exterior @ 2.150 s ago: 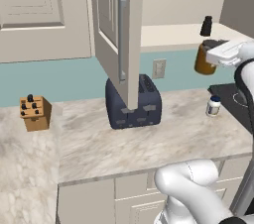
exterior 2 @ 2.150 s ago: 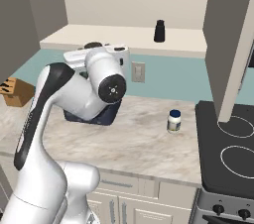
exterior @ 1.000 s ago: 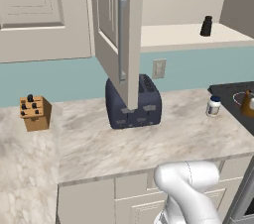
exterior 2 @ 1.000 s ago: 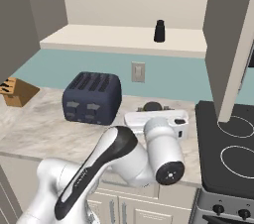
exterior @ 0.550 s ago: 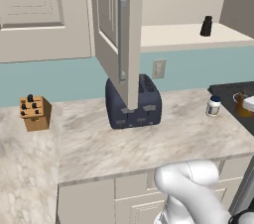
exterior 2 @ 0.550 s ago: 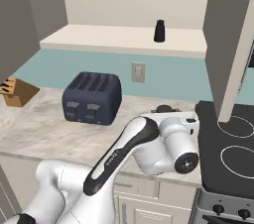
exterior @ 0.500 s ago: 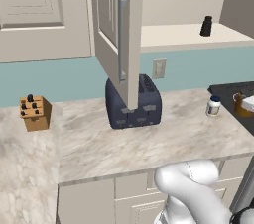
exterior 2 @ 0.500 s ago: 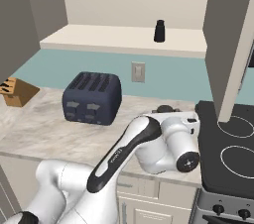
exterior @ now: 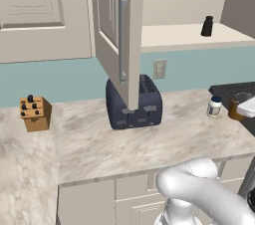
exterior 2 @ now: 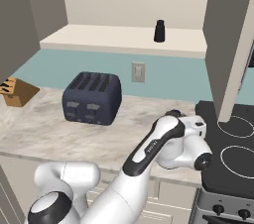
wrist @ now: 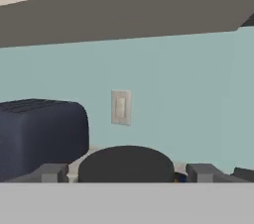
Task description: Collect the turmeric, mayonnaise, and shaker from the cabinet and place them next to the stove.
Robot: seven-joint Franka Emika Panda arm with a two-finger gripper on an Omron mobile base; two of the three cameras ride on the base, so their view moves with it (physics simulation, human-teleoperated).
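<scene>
Hand view: turmeric sits between the spread, open fingers.

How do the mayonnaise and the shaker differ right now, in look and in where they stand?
The mayonnaise is a white jar with a dark lid; the shaker is all black and narrows upward. The mayonnaise stands on the counter near the stove; the shaker stands on the cabinet shelf. Both are upright.

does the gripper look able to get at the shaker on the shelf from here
Probably yes. The shaker stands alone on the cabinet shelf with the door swung open, nothing before it. The gripper sits low by the stove and must rise.
</scene>
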